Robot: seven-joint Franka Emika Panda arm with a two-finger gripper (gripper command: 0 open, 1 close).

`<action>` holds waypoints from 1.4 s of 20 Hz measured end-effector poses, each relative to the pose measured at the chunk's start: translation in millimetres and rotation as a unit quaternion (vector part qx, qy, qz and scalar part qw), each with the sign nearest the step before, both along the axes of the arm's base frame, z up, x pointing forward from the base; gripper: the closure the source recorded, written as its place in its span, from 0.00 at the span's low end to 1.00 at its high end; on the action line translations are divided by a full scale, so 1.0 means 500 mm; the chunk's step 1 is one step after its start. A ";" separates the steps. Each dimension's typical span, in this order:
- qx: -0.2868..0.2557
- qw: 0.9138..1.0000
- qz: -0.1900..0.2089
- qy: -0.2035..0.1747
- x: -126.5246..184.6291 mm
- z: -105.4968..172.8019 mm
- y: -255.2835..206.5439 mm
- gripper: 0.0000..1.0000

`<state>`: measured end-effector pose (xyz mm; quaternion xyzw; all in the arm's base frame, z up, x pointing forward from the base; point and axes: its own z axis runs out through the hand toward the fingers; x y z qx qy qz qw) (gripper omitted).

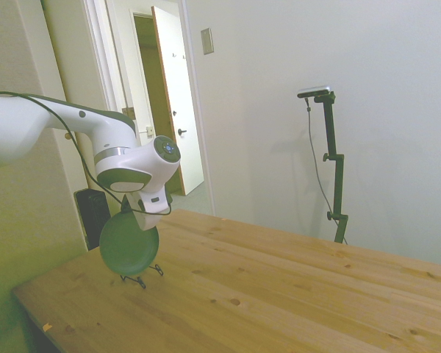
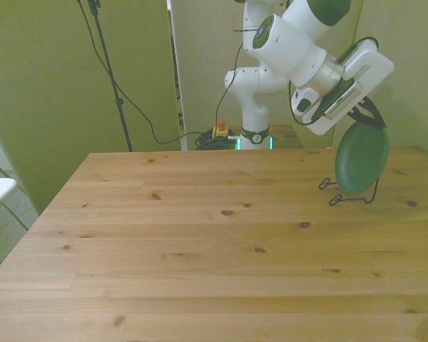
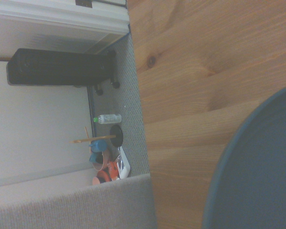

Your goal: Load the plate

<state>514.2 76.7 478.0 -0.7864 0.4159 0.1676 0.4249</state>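
The grey-green plate [image 1: 128, 248] [image 2: 361, 162] stands on edge, slightly tilted, at the thin black wire rack [image 1: 140, 279] [image 2: 348, 197] near the table's corner. Its lower rim is down among the rack's wires. My gripper [image 1: 146, 228] [image 2: 369, 126] comes down from above and is shut on the plate's upper rim. In the wrist view part of the plate [image 3: 257, 171] fills one corner as a dark curved disc over the wooden boards.
The rack stands close to the table's edge [image 1: 29, 294] at the front view's right. The wooden tabletop [image 2: 200, 242] stretches wide beyond it. A dark box [image 1: 94, 209] stands on the floor past the edge, and a bottle [image 3: 107, 119] and small clutter lie below.
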 end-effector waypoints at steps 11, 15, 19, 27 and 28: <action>-0.004 1.000 -0.002 0.000 -0.002 -0.023 -0.003 0.00; -0.005 1.000 -0.004 0.000 0.000 -0.025 -0.004 0.00; -0.007 1.000 -0.007 -0.001 0.002 -0.028 -0.005 0.00; -0.007 1.000 -0.009 -0.012 0.008 -0.009 -0.007 0.00; -0.009 1.000 -0.009 -0.016 0.008 -0.001 -0.010 0.00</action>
